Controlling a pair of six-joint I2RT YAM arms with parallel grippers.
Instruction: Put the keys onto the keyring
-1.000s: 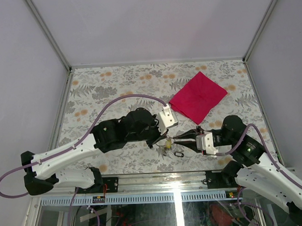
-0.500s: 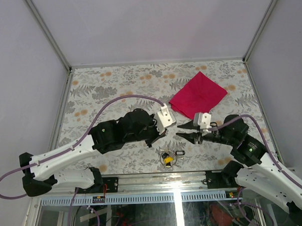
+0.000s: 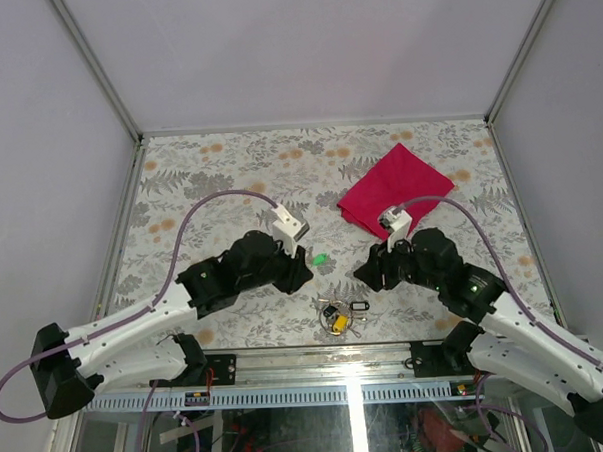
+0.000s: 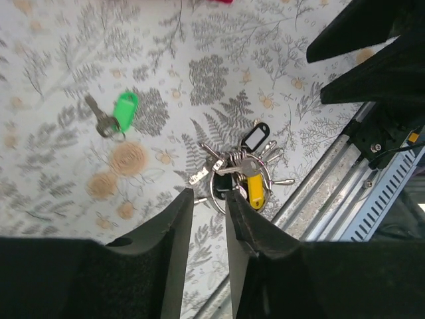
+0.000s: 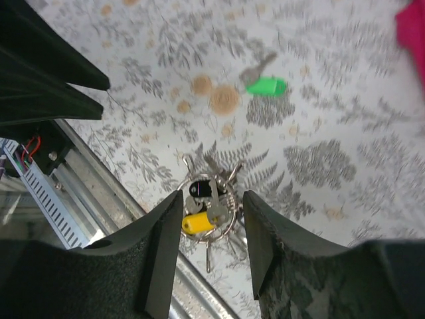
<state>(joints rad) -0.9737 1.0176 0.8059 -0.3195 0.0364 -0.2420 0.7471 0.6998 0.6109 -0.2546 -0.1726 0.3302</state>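
Note:
The keyring (image 3: 337, 315) is a thin silver ring lying flat by the table's front edge, with several metal keys, a yellow tag (image 4: 254, 191) and a black-framed tag (image 4: 254, 138) bunched on it. It also shows in the right wrist view (image 5: 206, 203). A green-tagged key (image 3: 320, 258) lies loose, apart from the ring, and shows in the left wrist view (image 4: 125, 109) and the right wrist view (image 5: 267, 86). My left gripper (image 3: 304, 276) (image 4: 209, 196) hovers left of the ring, jaws narrowly parted and empty. My right gripper (image 3: 364, 275) (image 5: 212, 198) hovers to its right, open and empty.
A red cloth (image 3: 395, 192) lies at the back right. The metal rail of the table's front edge (image 4: 332, 179) runs just beyond the ring. Grey walls close in both sides and the back.
Both grippers have moved lower, and the ring now lies on the table. The green-tagged key now shows on the table between them. The right gripper has opened.

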